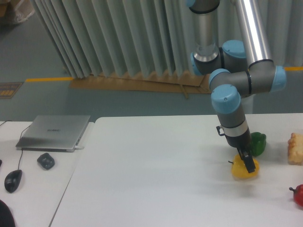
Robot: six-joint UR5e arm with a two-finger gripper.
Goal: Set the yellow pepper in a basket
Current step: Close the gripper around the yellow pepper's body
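Observation:
The yellow pepper is glossy and lobed and rests on the white table at the right. My gripper comes down toward its top from above, its dark fingers still clear of the pepper. How wide the jaws stand is not readable at this size. No basket shows in this view.
A green pepper sits just behind the gripper. A red pepper lies at the right edge, and a piece of bread beyond it. On the left desk are a laptop and two mice.

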